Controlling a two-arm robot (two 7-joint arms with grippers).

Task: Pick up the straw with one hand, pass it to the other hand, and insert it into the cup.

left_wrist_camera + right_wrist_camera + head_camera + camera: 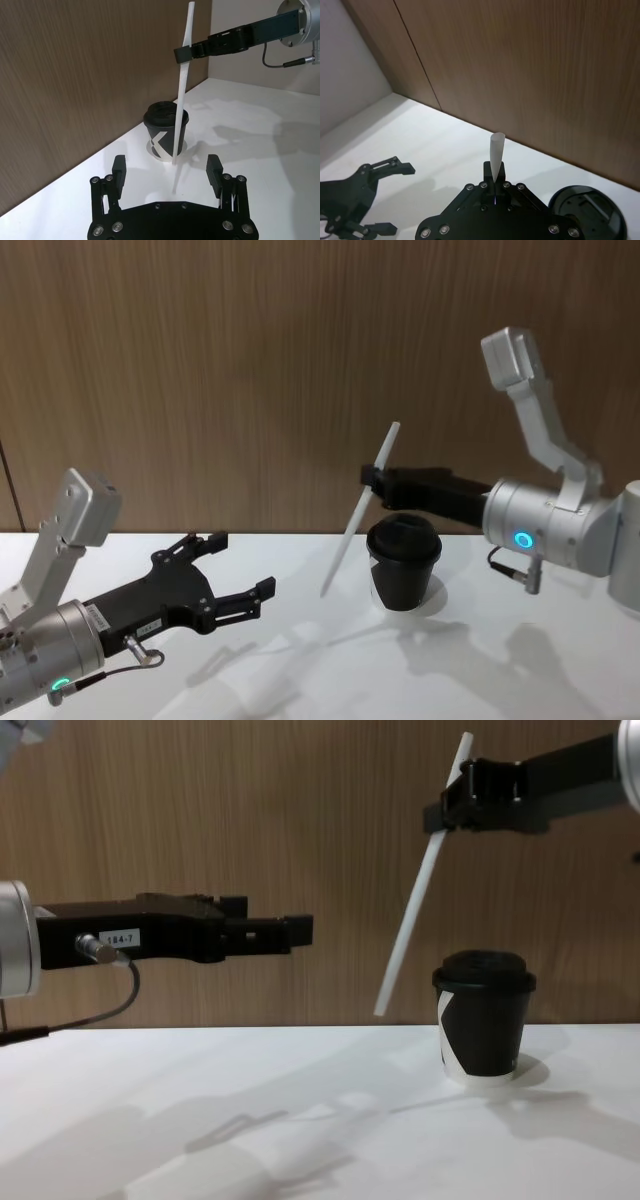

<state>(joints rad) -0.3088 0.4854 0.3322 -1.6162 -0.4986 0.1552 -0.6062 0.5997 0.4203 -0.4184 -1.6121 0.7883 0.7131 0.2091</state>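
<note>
Counted out, there are one straw (360, 510), one cup (403, 565) and two hands.

The right hand (368, 478) is pinching the straw between its fingertips, gripping it nearer the upper end than the lower. The straw is hanging tilted in the air. Its top is poking up past the fingers, and its lower end is slanting down and away from the right hand, toward the left hand (240, 562). That lower end is hovering above the desk (300, 680), on the left hand's side of the cup and apart from it.

The cup is standing upright on the desk just below the right hand's fingers, with its black domed lid on.

The left hand is floating above the desk, well apart from the straw and cup, with its fingers spread wide and gripping nothing. Its fingertips are pointing toward the cup.

The desk is plain white and is carrying soft shadows of both arms. A brown wood-panelled wall (250, 360) is rising right behind the desk, and a pale wall (345, 75) is meeting it at one corner.
</note>
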